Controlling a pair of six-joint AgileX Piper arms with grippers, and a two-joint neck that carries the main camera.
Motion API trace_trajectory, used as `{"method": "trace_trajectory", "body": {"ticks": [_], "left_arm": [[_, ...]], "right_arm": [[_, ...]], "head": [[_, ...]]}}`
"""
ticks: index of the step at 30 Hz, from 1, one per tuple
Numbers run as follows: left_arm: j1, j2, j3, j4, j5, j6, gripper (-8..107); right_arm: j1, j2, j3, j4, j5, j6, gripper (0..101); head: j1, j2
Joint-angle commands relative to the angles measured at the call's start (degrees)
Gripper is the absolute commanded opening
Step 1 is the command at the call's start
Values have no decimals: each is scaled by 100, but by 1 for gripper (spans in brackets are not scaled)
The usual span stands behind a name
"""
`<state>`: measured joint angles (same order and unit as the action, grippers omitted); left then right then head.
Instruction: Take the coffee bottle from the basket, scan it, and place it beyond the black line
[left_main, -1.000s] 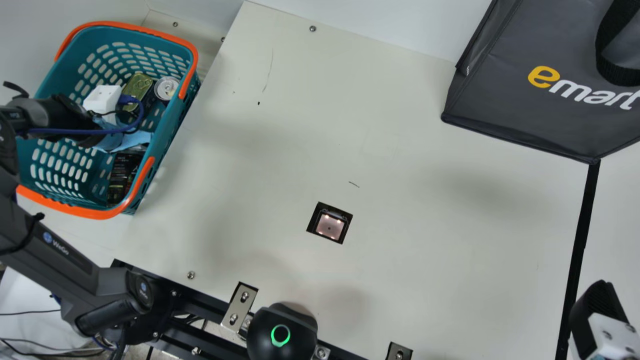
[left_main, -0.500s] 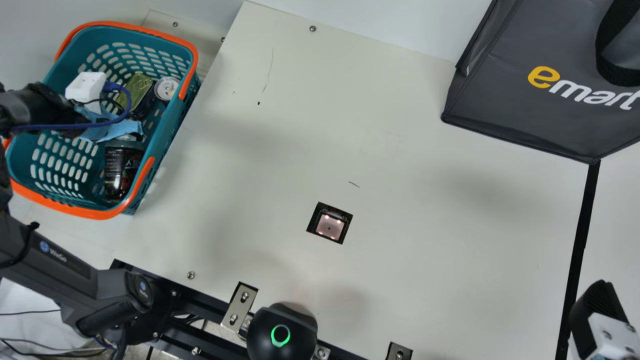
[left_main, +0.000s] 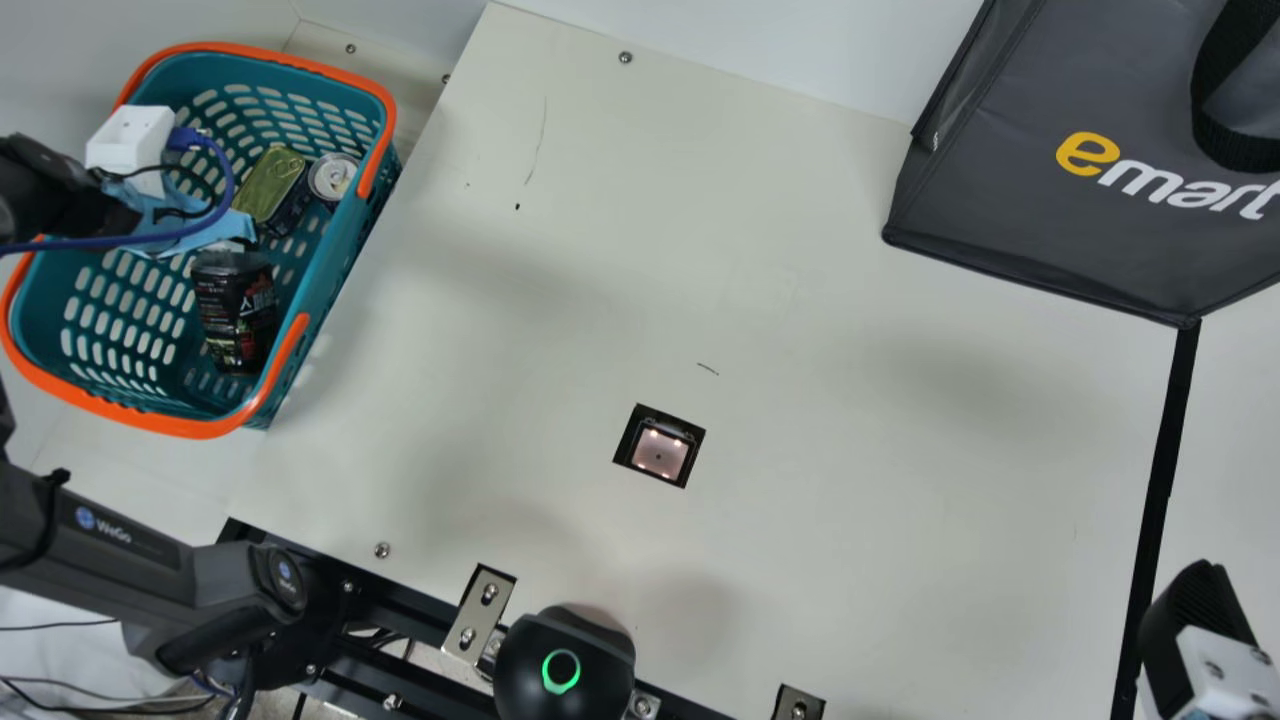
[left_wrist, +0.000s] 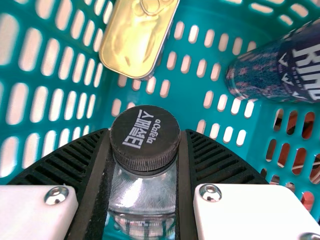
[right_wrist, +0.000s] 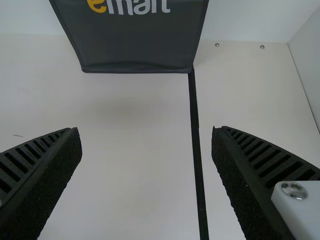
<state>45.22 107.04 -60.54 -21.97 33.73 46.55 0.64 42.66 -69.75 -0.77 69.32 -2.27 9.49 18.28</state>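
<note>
Bottle gripped high, its label left bare for the scan

The left gripper (left_wrist: 145, 134) pinches the coffee bottle (left_main: 236, 312) just below its dark cap (left_wrist: 145, 145), one ribbed finger on each side; that hold probably serves to lift it straight out and keep the printed body free for reading. The bottle is inside the basket (left_main: 180, 427); whether its base touches the bottom, I cannot tell. A gold-topped tin (left_main: 270, 184) and a can (left_main: 333, 177) stand beside each other near it, so a slanting lift could knock them; the walls call for height first.

Well apart, the scanner window (left_main: 660, 454) is set into the table between basket and black line (left_main: 1165, 450), presumably so the scan falls on the way; the right gripper (right_wrist: 146, 131) is spread and holding nothing, perhaps spare; the grey bag (left_main: 1060, 200) stands at the far side.
</note>
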Motion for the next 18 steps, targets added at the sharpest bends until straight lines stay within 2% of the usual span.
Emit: {"method": "trace_trajectory", "body": {"ticks": [1, 18], "left_arm": [[29, -133, -3, -23, 103, 45, 10], [435, -1095, 4, -261, 902, 601, 10]], "right_arm": [[0, 0, 0, 0, 0, 0, 91], [0, 0, 0, 0, -1, 0, 91]], "head": [[-157, 14], [-157, 14]]}}
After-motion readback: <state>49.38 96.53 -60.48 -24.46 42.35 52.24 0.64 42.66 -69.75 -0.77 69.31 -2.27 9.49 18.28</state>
